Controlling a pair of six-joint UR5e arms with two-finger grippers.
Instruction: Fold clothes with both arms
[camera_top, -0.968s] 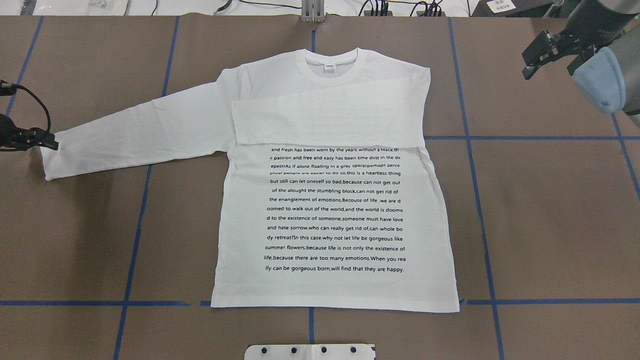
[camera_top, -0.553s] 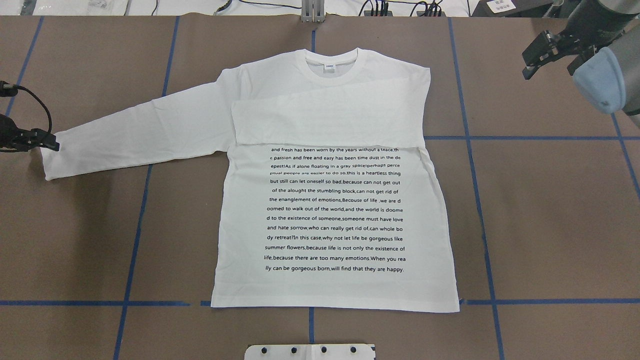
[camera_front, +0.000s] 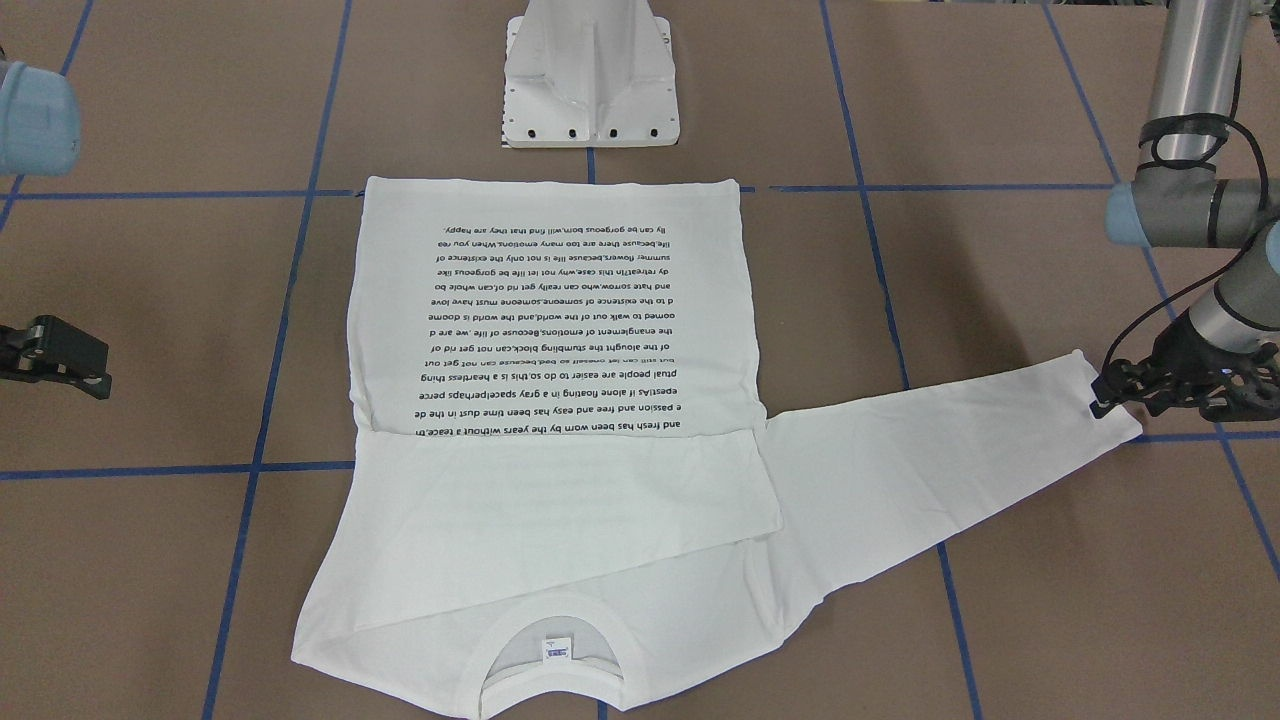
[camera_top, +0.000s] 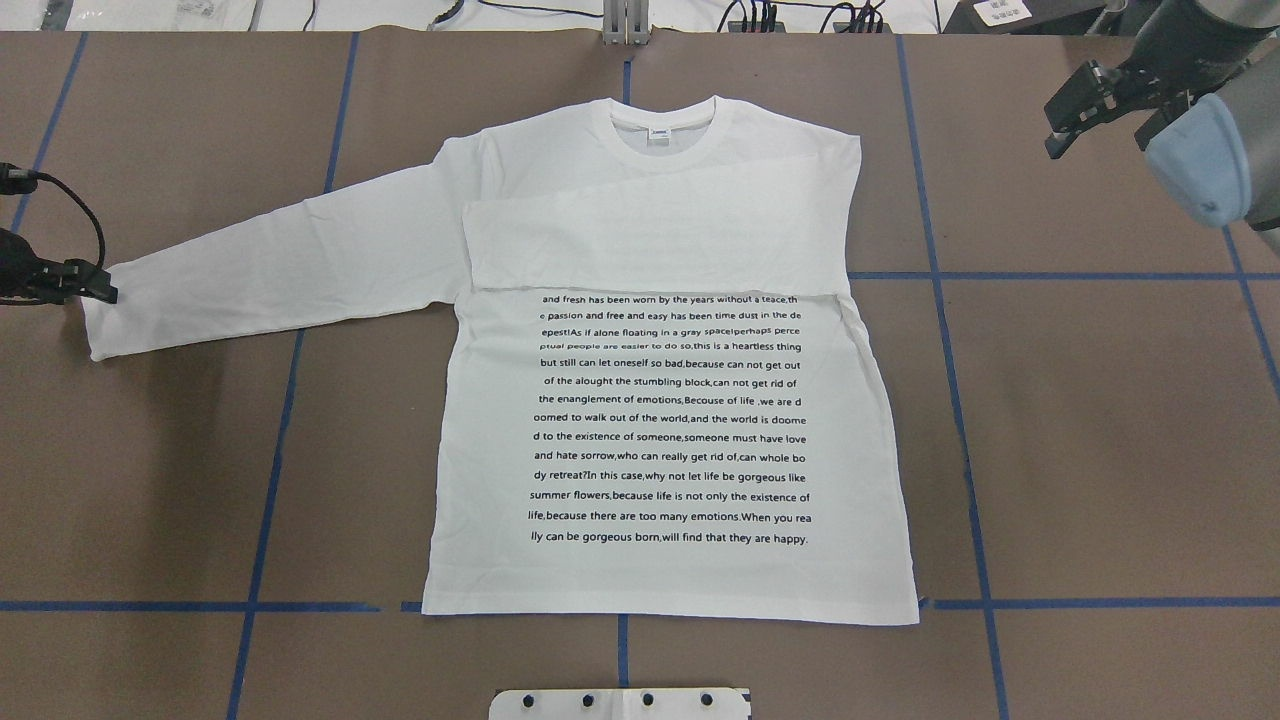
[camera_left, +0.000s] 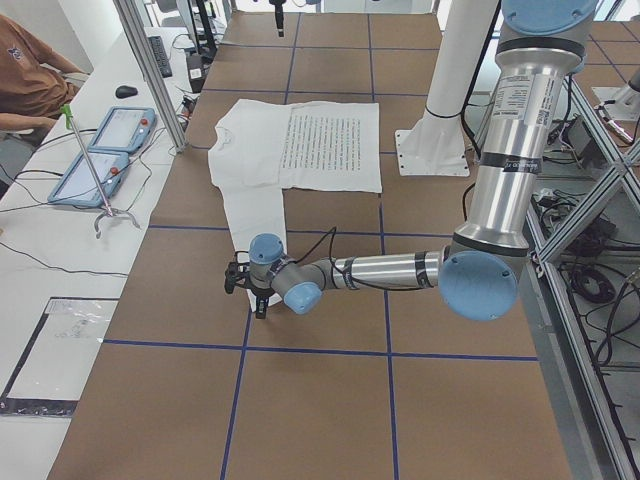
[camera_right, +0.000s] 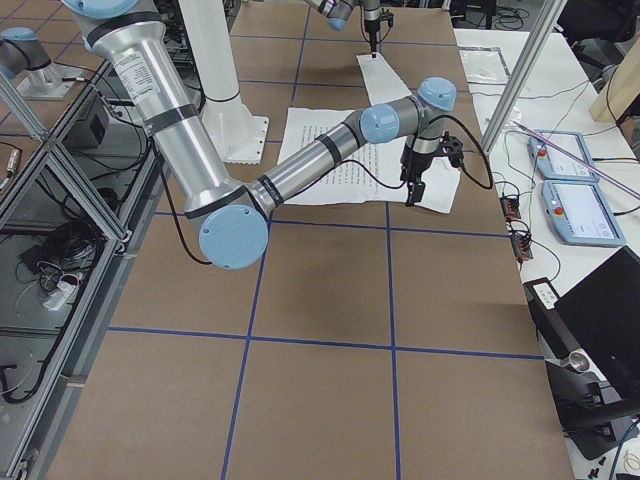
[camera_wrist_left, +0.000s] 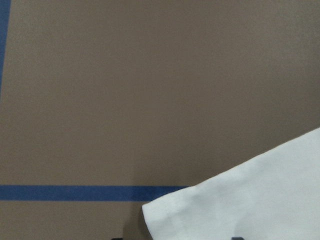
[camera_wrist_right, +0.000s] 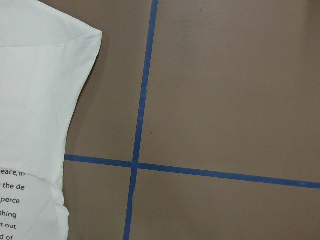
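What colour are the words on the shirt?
Black words on a white shirt. The overhead view shows them best.

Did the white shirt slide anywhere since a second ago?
No. In the overhead view the T-shirt lies just where it did: its bottom hem runs along the same blue tape line near the table's front edge as before.

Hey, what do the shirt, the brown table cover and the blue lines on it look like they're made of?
The T-shirt looks like soft matte knit fabric, probably cotton: it lies limp with faint creases and a ribbed collar. The table cover seems matte brown paper or card, flat without sheen. The blue lines look like adhesive tape: narrow strips, one with a gap.
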